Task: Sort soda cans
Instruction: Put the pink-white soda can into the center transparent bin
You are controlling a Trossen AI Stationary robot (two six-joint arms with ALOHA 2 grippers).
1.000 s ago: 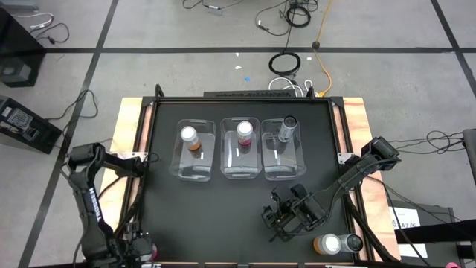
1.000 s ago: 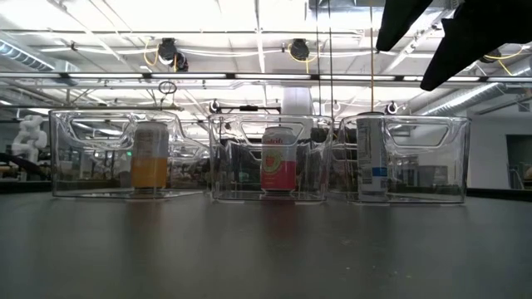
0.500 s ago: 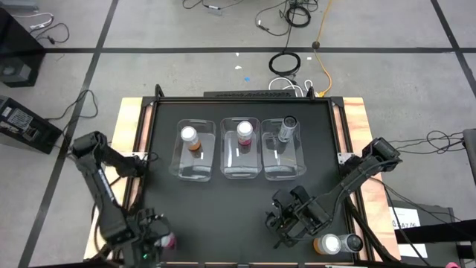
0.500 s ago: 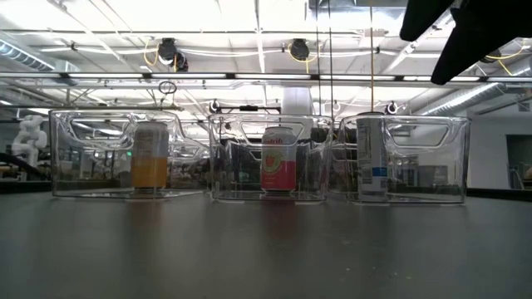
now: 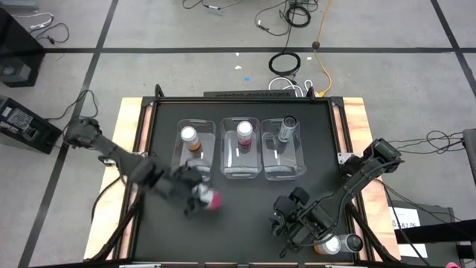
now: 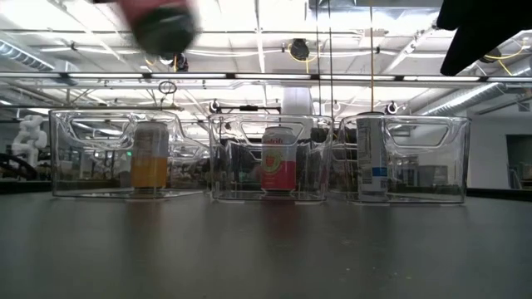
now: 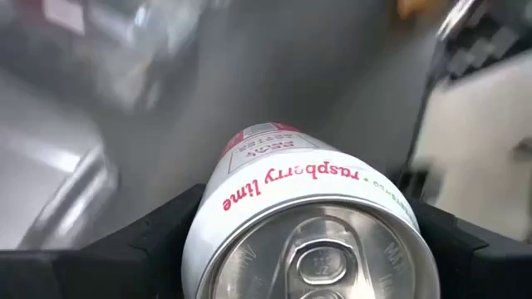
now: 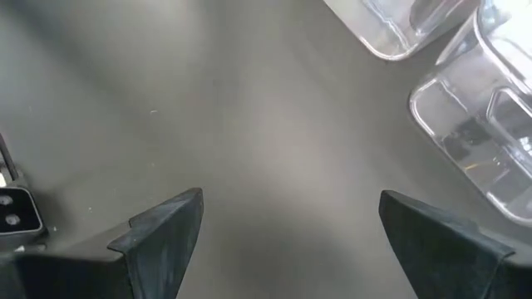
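Now left gripper (image 7: 303, 249) fingers clamp pink can (image 7: 307, 228) betw. them; right gripper (image 8: 287, 241) fingers wide apart, nothing betw.

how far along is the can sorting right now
Done: one can stands in each clear plastic bin, orange, pink and dark grey. In hand: the left gripper carries a pink raspberry-lime can above the table. Left: an orange can and a dark one by the open right gripper.
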